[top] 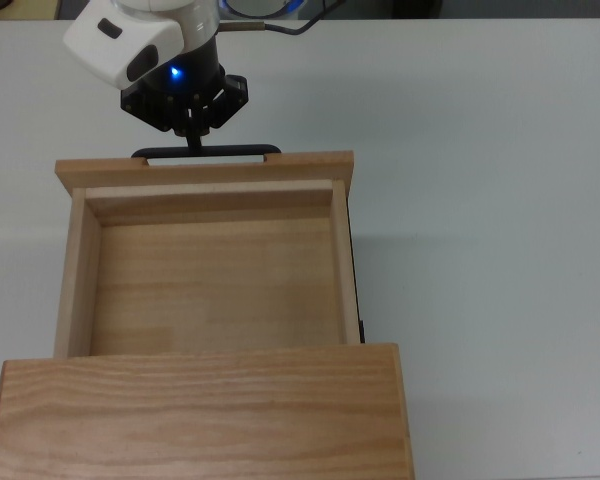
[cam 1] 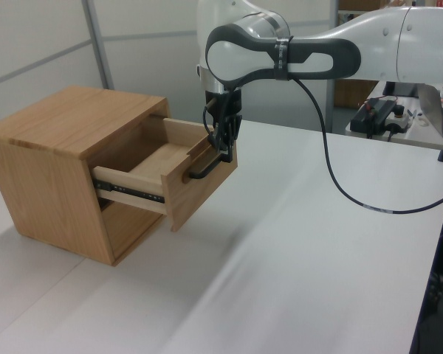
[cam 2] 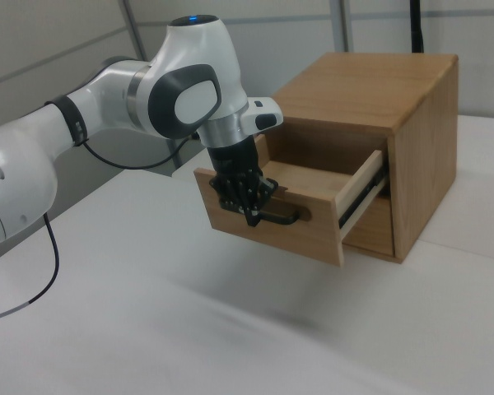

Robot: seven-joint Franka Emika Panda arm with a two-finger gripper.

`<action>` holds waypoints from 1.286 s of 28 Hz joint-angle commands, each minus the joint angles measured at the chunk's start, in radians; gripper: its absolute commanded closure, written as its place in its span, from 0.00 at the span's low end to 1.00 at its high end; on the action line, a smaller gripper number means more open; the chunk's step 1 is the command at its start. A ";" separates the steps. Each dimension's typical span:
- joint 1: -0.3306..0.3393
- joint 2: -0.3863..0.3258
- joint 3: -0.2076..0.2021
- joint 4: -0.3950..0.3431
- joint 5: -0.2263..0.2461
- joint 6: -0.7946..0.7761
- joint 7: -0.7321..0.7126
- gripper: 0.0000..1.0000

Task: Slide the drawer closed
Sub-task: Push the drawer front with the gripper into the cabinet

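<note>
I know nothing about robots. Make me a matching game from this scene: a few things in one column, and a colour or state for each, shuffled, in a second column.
Things:
1. drawer
2. handle
3. gripper
4. table

Colour or state:
A. thin black bar
B. plain white surface
C. pulled out and empty
D. right up against the handle

Pairs: 1-C, 2-A, 3-D, 4-B
</note>
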 commanded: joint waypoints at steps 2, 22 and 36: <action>0.001 0.014 0.002 -0.008 0.017 0.078 -0.020 1.00; 0.035 0.195 0.005 -0.008 0.017 0.777 -0.020 1.00; 0.037 0.273 0.003 -0.039 0.012 1.136 -0.048 1.00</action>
